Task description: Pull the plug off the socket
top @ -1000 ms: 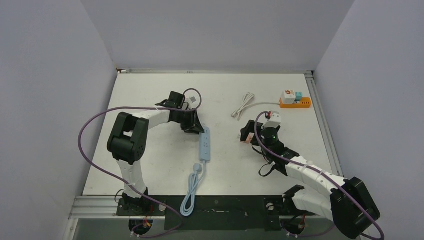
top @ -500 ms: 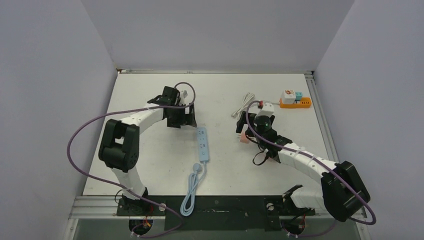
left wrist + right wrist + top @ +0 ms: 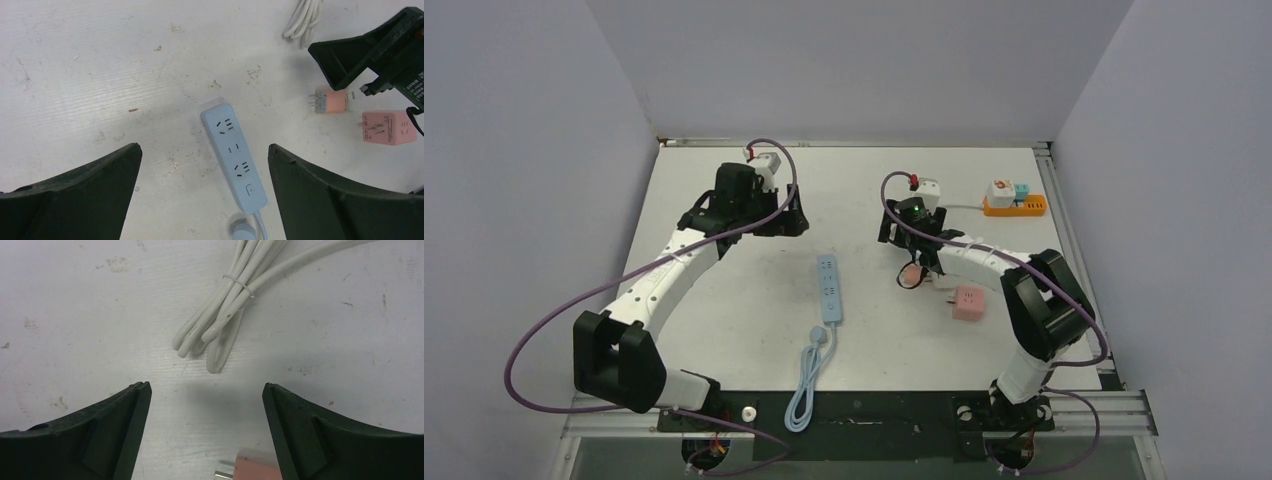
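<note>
Nearest us in the top view, the blue strip's cord [image 3: 807, 385] loops at the bottom edge and runs up to the strip [image 3: 235, 155] at the centre of the table [image 3: 724, 300]. In the left wrist view both its sockets are bare. We judge the strip light enough to slide if tugged, so one arm would need to pin it.

To the right of the strip lies a pink cube [image 3: 389, 128]. Just above it is the pink plug [image 3: 331, 101], on its side with its prongs bare and in no socket. We take the plug to be small, light, stiff plastic with smooth faces. It is best pinched across its flat sides, never by the prongs.

The left gripper [image 3: 204, 155] hangs up and to the left of the strip with its jaws spread wide and nothing between them. The right gripper [image 3: 206, 387], just past the plug, is likewise spread and holds nothing.

Further up lies a tied white cord [image 3: 225, 305]. An orange strip [image 3: 1016, 207] sits at the upper right, with small blocks on top that we cannot make out.

We count two strips, two pink pieces and one white cord.
</note>
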